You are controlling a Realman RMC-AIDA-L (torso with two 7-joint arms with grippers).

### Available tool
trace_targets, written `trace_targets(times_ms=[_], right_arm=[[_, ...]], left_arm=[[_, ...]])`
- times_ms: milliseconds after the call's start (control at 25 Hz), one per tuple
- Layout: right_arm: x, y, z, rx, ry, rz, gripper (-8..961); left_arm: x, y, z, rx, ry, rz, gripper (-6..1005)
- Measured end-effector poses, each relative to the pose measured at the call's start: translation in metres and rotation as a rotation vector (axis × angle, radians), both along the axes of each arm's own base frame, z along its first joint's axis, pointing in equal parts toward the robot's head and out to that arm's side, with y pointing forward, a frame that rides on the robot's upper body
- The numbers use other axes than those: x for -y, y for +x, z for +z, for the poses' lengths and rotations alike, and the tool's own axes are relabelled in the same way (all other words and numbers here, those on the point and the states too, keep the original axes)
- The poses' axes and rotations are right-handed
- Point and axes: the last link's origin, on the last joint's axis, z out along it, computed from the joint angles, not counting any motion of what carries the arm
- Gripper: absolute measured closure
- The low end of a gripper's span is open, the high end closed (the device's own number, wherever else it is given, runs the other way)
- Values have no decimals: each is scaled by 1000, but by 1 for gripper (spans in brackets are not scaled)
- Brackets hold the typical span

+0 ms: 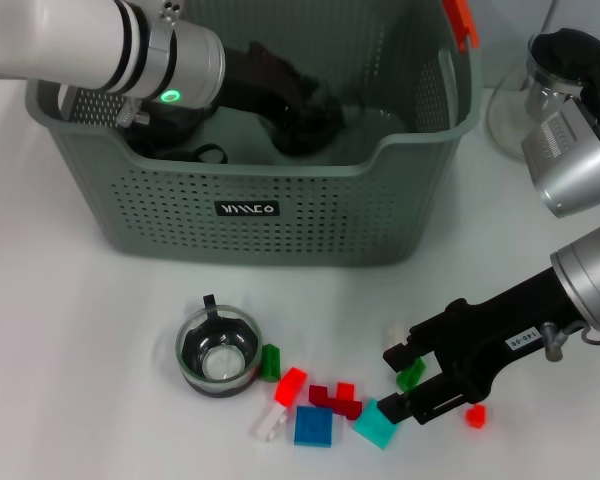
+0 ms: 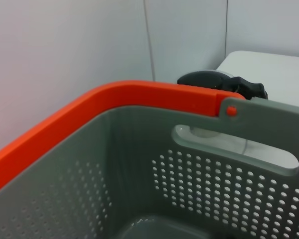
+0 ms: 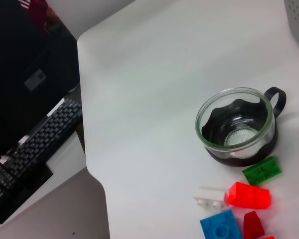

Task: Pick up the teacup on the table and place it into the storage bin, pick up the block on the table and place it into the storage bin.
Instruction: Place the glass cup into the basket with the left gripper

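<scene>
Head view puts the teacup at lower centre of the frame, upright on the white table, its glass bowl empty and its black handle turned toward the storage bin that fills the upper middle. Just right of the cup lies a loose scatter of blocks: a green block touching its rim, a red block, a blue block and a teal block.

Reaching in from the lower right, the right gripper has its jaws parted, with a small green piece between the fingers; I cannot tell whether it is gripped or merely lying there. The cup lies well to the left of those jaws, past the block pile, so this arm looks nearer to it.

Up in the upper left, the left arm reaches down into the bin; its fingers are hard to make out there, so I cannot tell their state.

The head and right wrist views both show the cup's scalloped black sleeve; only the left wrist view shows the bin's orange handle close up.
</scene>
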Motion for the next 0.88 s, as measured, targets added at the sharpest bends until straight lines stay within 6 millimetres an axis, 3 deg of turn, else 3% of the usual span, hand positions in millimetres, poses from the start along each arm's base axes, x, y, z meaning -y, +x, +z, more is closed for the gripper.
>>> trace_targets(times_ms=[400,560,680,880], right_arm=[[1,1,0,-4,0,1,219],[1,2,0,-4,1,1,219],[0,2,2,-5,7,-2,219],[-2,3,4,-5,17,0,219]], left_arm=[[-3,3,13,13,34,4,424],[0,11,34,29,78,-26,262],[14,25,62,61,105,-85,161],[72,31,80,47,-8,-276,164]])
